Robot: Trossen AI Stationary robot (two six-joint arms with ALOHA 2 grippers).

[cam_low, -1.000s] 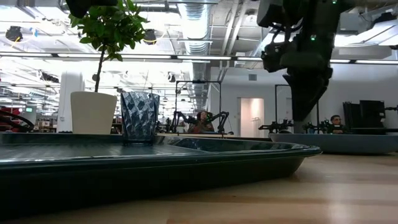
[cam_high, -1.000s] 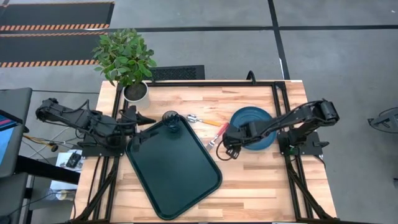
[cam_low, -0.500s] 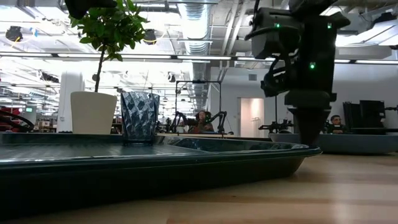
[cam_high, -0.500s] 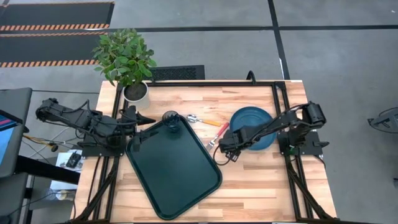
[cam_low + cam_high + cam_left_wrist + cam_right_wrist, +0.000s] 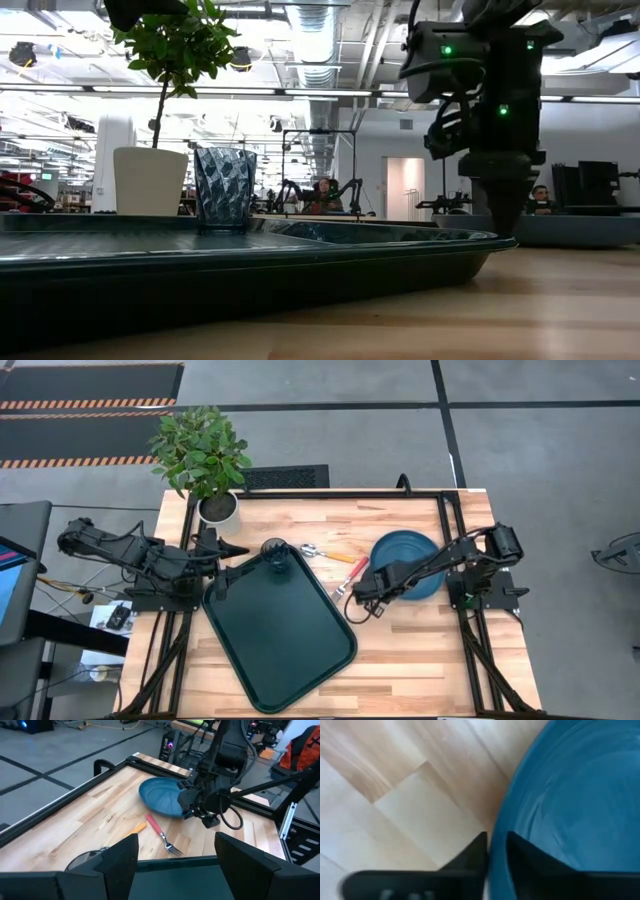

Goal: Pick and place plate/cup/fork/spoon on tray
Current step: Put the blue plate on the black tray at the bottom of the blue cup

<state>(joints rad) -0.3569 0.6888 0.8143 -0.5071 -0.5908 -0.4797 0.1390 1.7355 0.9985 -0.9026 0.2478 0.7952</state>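
**Right gripper clamps the plate's rim**

From above, the wooden table [image 5: 400, 650] carries a dark green tray [image 5: 285, 635] lying at an angle left of centre, with the small smoky cup [image 5: 274, 550] standing in its far corner. The blue-teal plate [image 5: 412, 560] sits on the bare wood to the right, well apart from the tray. Between them lie the orange-handled spoon [image 5: 325, 552] and the red-pink fork [image 5: 350, 575]. The right gripper [image 5: 366, 588] is down at the plate's left edge. The left gripper [image 5: 222, 567] waits at the tray's far-left edge, beside the white plant pot [image 5: 218, 508].

The table-level view shows the cup [image 5: 224, 187] as faceted, see-through and upright on the tray [image 5: 300, 262], and the right arm [image 5: 490, 110] dropping from above to the plate [image 5: 580, 232], seen edge-on.

The left wrist view alone shows the fork [image 5: 162, 835] tines pointing toward the tray, its handle close to the spoon's orange handle [image 5: 138, 827], and the left gripper's 2 fingers [image 5: 120, 862] standing wide apart with nothing between them.

The right wrist view alone settles the grip: 2 dark fingers [image 5: 476, 854] pinch the plate's raised rim [image 5: 501, 855], 1 outside it over the wood, 1 inside.
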